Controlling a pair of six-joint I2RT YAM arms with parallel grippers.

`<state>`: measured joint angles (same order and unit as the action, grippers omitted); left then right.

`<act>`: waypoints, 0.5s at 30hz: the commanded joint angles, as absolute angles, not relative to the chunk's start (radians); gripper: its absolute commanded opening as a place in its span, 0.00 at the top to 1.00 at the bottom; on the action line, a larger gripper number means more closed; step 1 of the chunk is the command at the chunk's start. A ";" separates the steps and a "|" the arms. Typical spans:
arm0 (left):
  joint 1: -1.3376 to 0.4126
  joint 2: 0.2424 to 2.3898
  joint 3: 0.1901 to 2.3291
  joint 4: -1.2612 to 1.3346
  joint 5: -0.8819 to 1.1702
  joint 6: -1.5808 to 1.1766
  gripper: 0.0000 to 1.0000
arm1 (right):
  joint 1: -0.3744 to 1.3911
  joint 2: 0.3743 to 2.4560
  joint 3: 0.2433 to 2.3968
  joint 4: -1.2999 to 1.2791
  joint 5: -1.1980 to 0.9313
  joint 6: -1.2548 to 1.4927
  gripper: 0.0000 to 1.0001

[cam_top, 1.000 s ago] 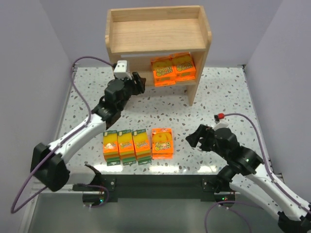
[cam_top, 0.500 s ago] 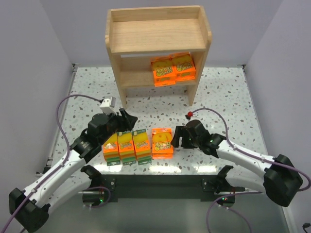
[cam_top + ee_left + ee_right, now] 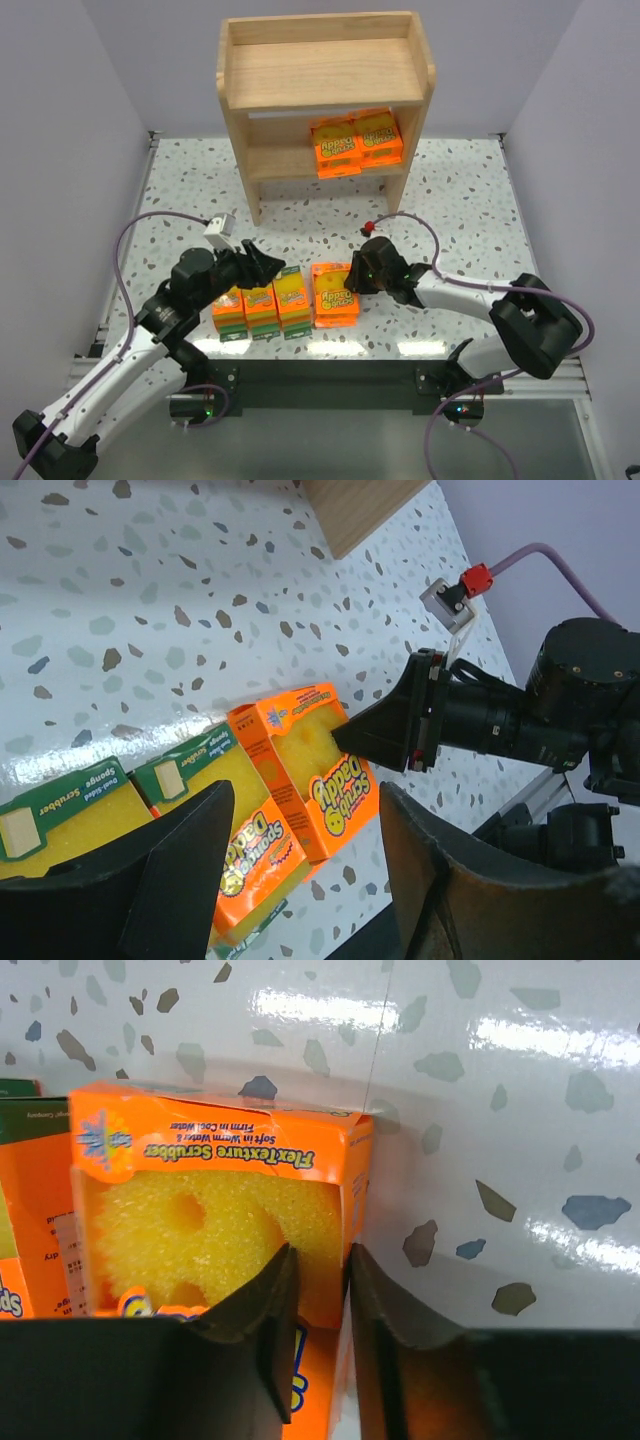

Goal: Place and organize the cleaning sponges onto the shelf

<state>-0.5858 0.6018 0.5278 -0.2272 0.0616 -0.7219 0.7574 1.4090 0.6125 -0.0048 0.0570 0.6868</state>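
Four cleaning sponges lie in a row near the table's front edge: three yellow-and-green packs and, to their right, a flat orange pack. My right gripper has come in low from the right, and its fingers pinch that pack's right wall; the pack rests on the table. My left gripper hovers open over the yellow-and-green packs, touching nothing. Two more orange packs sit on the lower tier of the wooden shelf, at its right side.
The shelf stands at the back centre, its top tier bare and the left half of the lower tier bare. Grey walls close in both sides. Both arms' cables loop over the speckled table.
My left arm swung back from the shelf to above the row of packs. My right arm reached left to the flat orange pack and its jaws closed on the pack's right edge.
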 commanded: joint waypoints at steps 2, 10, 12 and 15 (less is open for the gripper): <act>-0.591 0.615 0.558 -0.221 0.147 -0.748 0.35 | 0.746 1.395 0.649 0.020 0.086 0.702 0.85; -0.685 0.765 0.592 -0.150 0.163 -0.834 0.29 | 0.735 1.138 0.707 -0.237 0.253 0.862 1.00; -0.763 0.807 0.626 -0.152 0.103 -0.856 0.28 | 0.735 1.083 0.739 -0.291 0.297 0.905 1.00; -0.881 0.891 0.670 -0.117 -0.014 -0.862 0.27 | 0.735 1.057 0.771 -0.336 0.307 0.925 1.00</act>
<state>-0.7856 0.8509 0.5926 -0.2001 0.0921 -0.8280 0.7383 1.0821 0.7101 -0.2428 0.2291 0.8558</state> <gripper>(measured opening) 0.721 0.153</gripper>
